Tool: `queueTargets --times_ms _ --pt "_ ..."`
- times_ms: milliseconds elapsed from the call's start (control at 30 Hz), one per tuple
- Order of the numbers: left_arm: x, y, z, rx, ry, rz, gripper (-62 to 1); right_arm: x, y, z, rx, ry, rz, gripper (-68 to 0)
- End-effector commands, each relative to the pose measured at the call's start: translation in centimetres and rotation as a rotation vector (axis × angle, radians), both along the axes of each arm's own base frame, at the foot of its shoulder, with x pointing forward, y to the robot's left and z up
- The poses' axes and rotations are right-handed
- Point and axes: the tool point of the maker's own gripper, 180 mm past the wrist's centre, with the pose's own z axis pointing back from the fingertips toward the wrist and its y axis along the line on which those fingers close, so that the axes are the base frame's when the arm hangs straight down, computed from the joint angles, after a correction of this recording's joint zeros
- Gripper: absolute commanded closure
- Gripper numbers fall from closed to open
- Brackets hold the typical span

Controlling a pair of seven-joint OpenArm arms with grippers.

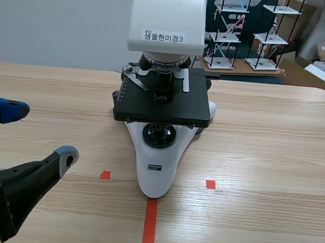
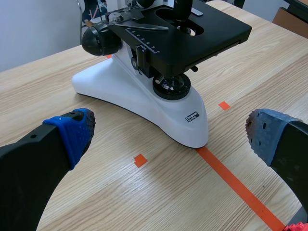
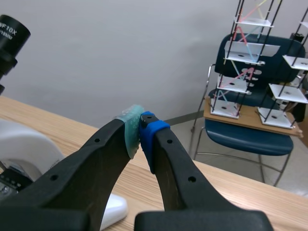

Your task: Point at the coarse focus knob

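My left claw (image 1: pixel 37 133) hovers wide open near the foot of the microscope (image 1: pixel 155 174), my right claw (image 3: pixel 141 130) is pinched shut, raised beside the microscope, and the black coarse focus knob (image 2: pixel 98 41) low on the microscope's side has nothing pointing at it yet.

A light, wood-grained surface (image 1: pixel 262 140) stretches from the near edge to the far one. One thing stands directly on it: a microscope (image 1: pixel 158 166), its white forked base planted about the middle, narrow foot toward the near edge. An orange-red tape line (image 1: pixel 150 224) runs from that foot to the near edge, with a small tape square (image 1: pixel 105 175) on each side.
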Motion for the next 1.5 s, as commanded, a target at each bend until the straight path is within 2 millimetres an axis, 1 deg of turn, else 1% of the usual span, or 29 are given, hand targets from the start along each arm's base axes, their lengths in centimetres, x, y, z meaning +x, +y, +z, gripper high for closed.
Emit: queueTargets --times_ms 0,67,167,267,333,433,567,633,733,900,1067,1467 --pt "0.1 -0.5 1.1 -0.025 -0.029 -0.010 -62.3 0.4 0.8 2.4 0.023 -0.059 0.020 -2.1" --pt "0.1 -0.5 1.1 -0.025 -0.029 -0.010 -62.3 1.2 1.5 2.3 0.034 -0.046 0.030 -2.1" --pt "0.1 -0.5 1.0 -0.024 -0.028 -0.010 -62.3 2.2 2.5 1.5 0.038 -0.005 0.049 -2.1" --pt "0.1 -0.5 1.0 -0.023 -0.028 -0.010 -62.3 2.9 4.0 0.2 0.033 0.060 0.079 -2.1" --pt "0.1 -0.5 1.0 -0.023 -0.028 -0.010 -62.3 3.0 5.3 -1.1 0.028 0.127 0.112 -2.1" --pt "0.0 -0.5 0.9 -0.018 -0.022 -0.010 -62.3 2.6 7.4 -3.0 -0.014 0.203 0.183 -2.1" --pt "0.0 -0.5 0.9 -0.019 -0.022 -0.010 -62.3 2.2 8.6 -4.3 -0.032 0.253 0.211 -2.1" --pt "0.0 -0.5 0.9 -0.019 -0.022 -0.010 -62.3 2.1 8.8 -4.8 -0.049 0.270 0.212 -2.1" --pt "0.0 -0.5 0.9 -0.019 -0.022 -0.010 -62.3 2.2 8.3 -5.4 -0.071 0.292 0.186 -2.2" --pt "0.0 -0.5 0.9 -0.019 -0.022 -0.010 -62.3 2.2 7.3 -7.7 -0.094 0.374 0.155 -2.2" --pt "0.0 -0.5 0.9 -0.019 -0.022 -0.010 -62.3 2.2 6.6 -9.1 -0.093 0.417 0.138 -2.2" --pt "0.0 -0.5 0.9 -0.019 -0.022 -0.010 -62.3 2.2 6.6 -9.2 -0.090 0.422 0.142 -2.2"
